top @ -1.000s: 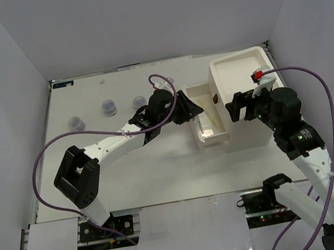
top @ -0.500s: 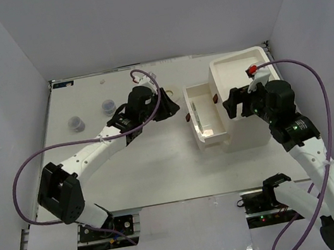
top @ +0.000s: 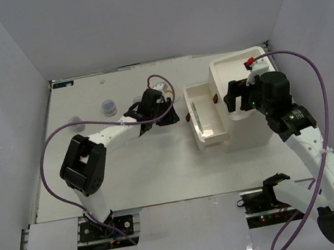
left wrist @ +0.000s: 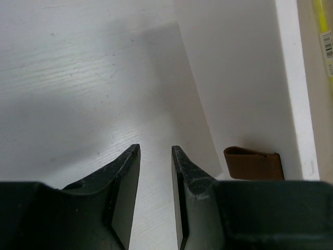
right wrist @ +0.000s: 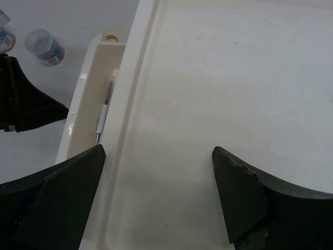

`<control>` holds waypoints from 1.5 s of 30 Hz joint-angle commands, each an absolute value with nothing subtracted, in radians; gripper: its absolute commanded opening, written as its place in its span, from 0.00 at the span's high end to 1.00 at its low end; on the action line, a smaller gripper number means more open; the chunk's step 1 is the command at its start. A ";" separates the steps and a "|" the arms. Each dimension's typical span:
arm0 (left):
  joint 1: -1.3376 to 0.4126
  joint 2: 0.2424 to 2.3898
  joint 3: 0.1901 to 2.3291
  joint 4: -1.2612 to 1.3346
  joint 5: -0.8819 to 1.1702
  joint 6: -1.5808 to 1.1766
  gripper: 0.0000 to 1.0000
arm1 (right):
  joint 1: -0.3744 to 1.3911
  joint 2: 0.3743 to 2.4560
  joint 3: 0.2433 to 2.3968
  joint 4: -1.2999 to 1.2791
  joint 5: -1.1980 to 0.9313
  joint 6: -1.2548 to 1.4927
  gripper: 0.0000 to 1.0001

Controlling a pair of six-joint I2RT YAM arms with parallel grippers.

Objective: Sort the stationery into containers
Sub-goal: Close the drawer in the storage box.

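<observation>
The left gripper (left wrist: 156, 150) hangs low over the white table (top: 148, 166). Its two fingers are close together, with a thin gap and nothing in it. It points toward 3 o'clock, at the pulled-out drawer (top: 210, 133) of the white box (top: 249, 134). The brown handle (left wrist: 253, 163) is just beside its tip. The drawer is long from 12 to 6 o'clock, and a dark pen (right wrist: 104, 112) and a yellow pen (left wrist: 322, 21) lie inside along it. The little round jars are on the table on the other side, behind the gripper. The nearest jar (right wrist: 45, 46) is at about 10 o'clock from it, with two more (top: 108, 106) (top: 77, 122) farther off at 9 o'clock. I think the left arm is the one to fetch them, but it must turn round first. The table around the jars is flat and bare, so there is room to come down. The right gripper (right wrist: 158, 156) is spread wide over the box's top tray, holding nothing, well apart from the jars.
</observation>
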State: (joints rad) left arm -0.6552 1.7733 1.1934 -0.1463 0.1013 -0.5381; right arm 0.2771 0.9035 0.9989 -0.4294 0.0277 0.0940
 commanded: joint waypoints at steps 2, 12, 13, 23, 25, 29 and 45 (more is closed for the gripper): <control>-0.650 1.793 1.299 -0.097 0.162 -0.506 0.59 | 0.279 0.923 1.045 -0.446 0.066 0.092 0.10; -0.658 1.844 1.353 -0.097 0.199 -0.506 0.60 | 0.278 0.982 1.095 -0.502 0.255 0.109 0.10; -0.658 1.845 1.353 -0.097 0.201 -0.506 0.60 | 0.276 0.986 1.097 -0.505 0.262 0.110 0.10; -0.681 1.884 1.397 -0.097 0.222 -0.508 0.60 | 0.278 1.003 1.049 -0.502 0.163 0.109 0.10; -0.687 1.893 1.417 -0.097 0.224 -0.511 0.60 | 0.276 1.000 1.037 -0.497 0.138 0.103 0.10; -0.704 1.924 1.457 -0.097 0.229 -0.517 0.60 | 0.278 0.999 1.023 -0.488 0.097 0.089 0.10; -0.801 2.023 1.588 -0.095 0.239 -0.630 0.60 | 0.278 1.031 1.017 -0.485 0.032 0.097 0.10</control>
